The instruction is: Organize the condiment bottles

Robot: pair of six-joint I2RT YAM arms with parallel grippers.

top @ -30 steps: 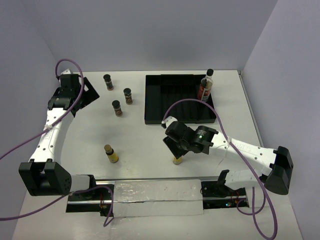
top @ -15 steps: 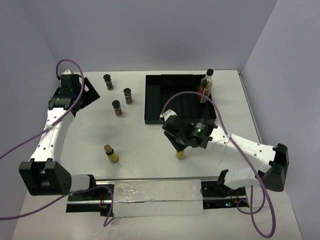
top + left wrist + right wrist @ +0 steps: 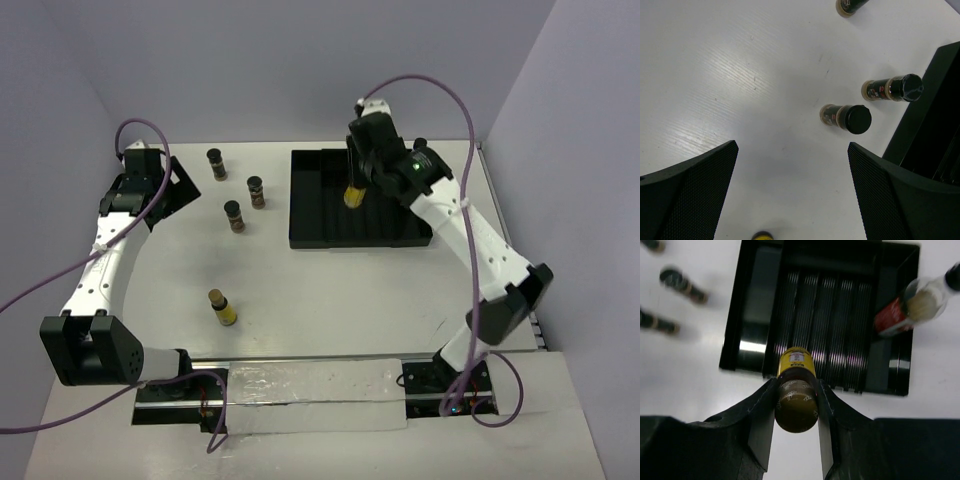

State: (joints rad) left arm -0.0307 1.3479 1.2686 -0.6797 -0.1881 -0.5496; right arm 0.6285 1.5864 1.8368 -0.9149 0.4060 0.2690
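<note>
While clamped on the yellow cylindrical bottle with tan cap (image 3: 796,367), the right gripper (image 3: 796,412) is held over the black ribbed plastic tray (image 3: 300,238). The bottle's long axis is tilted, with the tray floor directly beneath. The reddish bottle (image 3: 892,317) is noted in the tray's far right corner. The left gripper (image 3: 792,150) is spread wide, well apart.

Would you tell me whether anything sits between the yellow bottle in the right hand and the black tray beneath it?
Nothing visible does. The right hand holds the yellow bottle over bare ribbed floor of the tray; the reddish bottle stands off at its right edge.
</note>
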